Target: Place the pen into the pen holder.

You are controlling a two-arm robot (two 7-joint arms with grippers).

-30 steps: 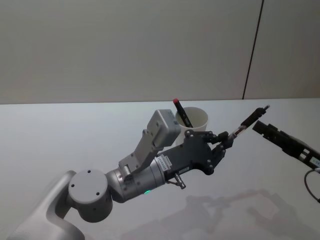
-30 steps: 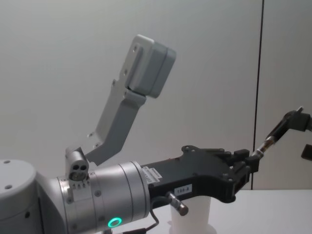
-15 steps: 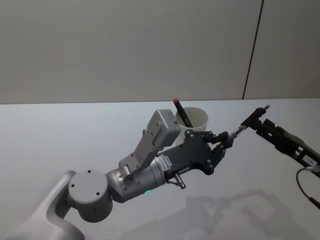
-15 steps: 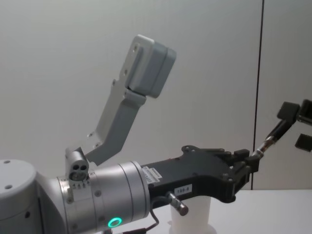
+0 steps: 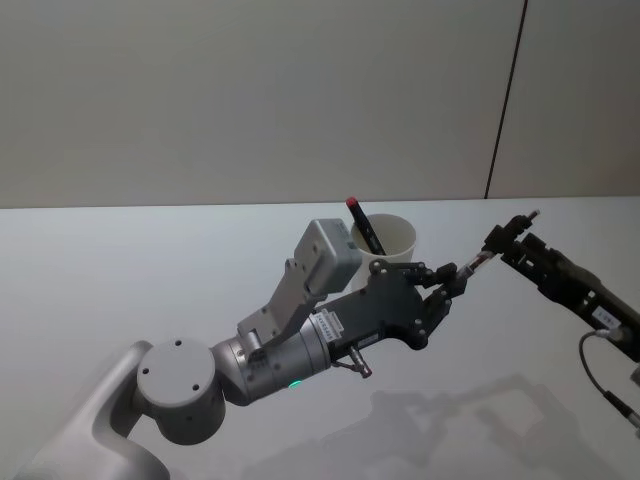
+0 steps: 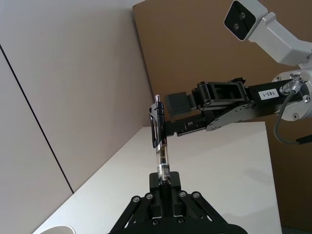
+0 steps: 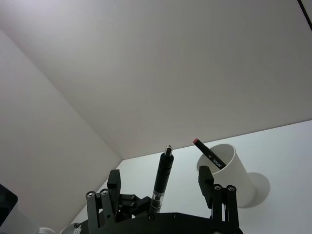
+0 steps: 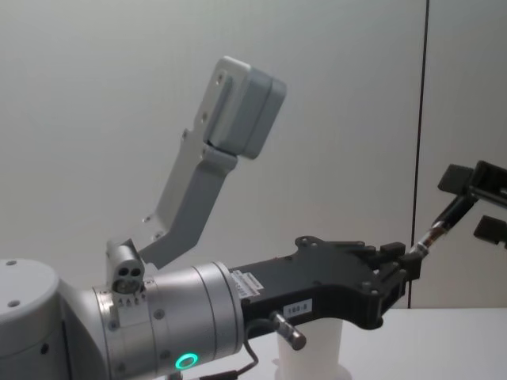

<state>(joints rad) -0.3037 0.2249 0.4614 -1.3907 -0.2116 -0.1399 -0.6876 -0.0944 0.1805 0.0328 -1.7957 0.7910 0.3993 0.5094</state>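
White paper pen holder (image 5: 392, 243), centre of the head view, already holds a red-capped marker (image 5: 364, 224). Left gripper (image 5: 449, 281) stays clamped on the pen (image 5: 492, 250) right of it. Since earlier, the right gripper (image 5: 511, 244) has closed in, fingers (image 8: 456, 179) apart around the pen's top; bare table (image 5: 150, 270) lies leftward.

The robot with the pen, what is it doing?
The left gripper is shut on one end of a pen, holding it up off the table. The right gripper is open around the pen's other end. The pen holder, a white cup, stands just behind with a red-capped marker in it.
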